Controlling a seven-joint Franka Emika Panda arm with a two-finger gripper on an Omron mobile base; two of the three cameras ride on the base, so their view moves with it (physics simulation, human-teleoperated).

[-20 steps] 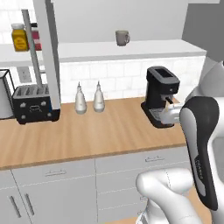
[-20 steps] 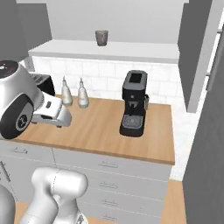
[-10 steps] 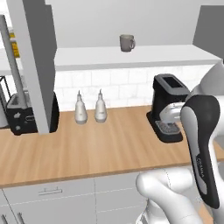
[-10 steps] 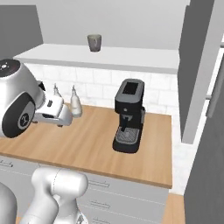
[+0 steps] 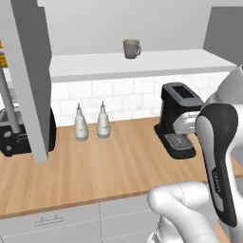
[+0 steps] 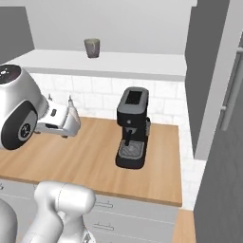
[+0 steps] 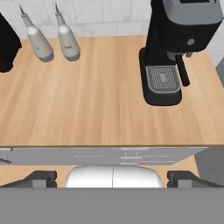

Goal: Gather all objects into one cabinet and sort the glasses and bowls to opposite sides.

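Item: grey mug (image 5: 131, 48), standing on the cabinet (image 5: 142, 64) board above the coffee machine (image 5: 178, 118). Gripper (image 7: 113, 178) hanging fully open, empty. Risk: clipping the machine while reaching upward.

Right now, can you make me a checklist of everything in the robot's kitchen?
Surface: wooden counter, over white drawer fronts.
Job's things: one grey mug stands upright on the cabinet's white bottom board; no other cups or bowl seen.
Clutter: black coffee machine and two white bottles side by side by the tiled wall; a dark appliance at the counter's left end.
End effector: open, holding nothing, above the counter's front edge.
Cables: nothing seen.
Surroundings: white tiled wall, grey cabinet panels at both sides.
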